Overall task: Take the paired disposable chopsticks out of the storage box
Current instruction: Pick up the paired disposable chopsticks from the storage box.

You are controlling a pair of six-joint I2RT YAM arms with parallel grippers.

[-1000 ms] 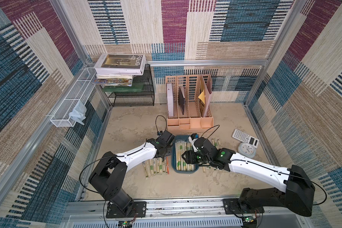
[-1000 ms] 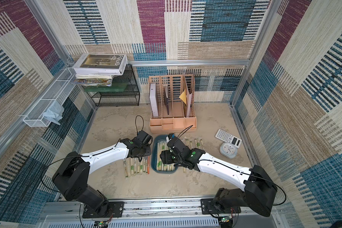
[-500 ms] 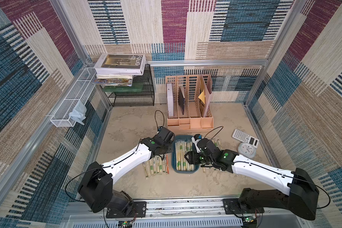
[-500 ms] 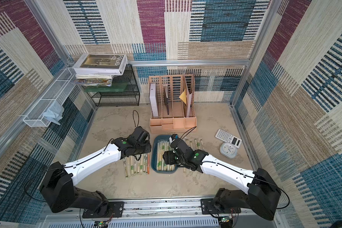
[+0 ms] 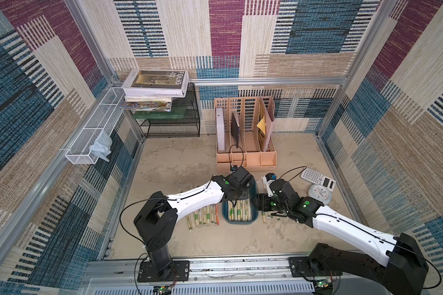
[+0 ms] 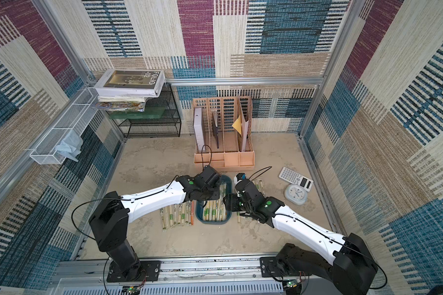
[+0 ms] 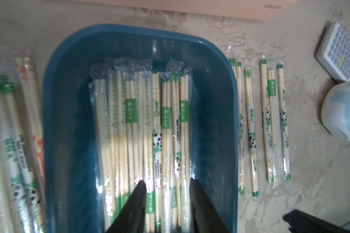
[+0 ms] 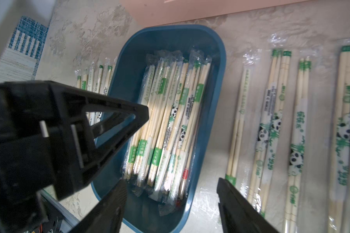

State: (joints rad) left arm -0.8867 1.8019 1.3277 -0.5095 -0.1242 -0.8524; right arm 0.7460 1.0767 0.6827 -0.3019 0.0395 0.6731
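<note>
Bamboo paired disposable chopsticks [image 7: 150, 125] run near-to-far in the storage box [image 7: 69, 141], directly beneath the left gripper [image 7: 167, 181], its jaws parted astride them.

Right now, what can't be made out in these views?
- Left wrist view: exactly how high the left claw is above the chopsticks in the box; motion blur, no depth.
- Both top views: the left arm covers that claw and part of the box.
- Right wrist view: the right claw runs off the frame edge.

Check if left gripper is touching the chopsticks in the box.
No. Left wrist view shows the left gripper open over the chopsticks in the storage box, clear of them.
</note>
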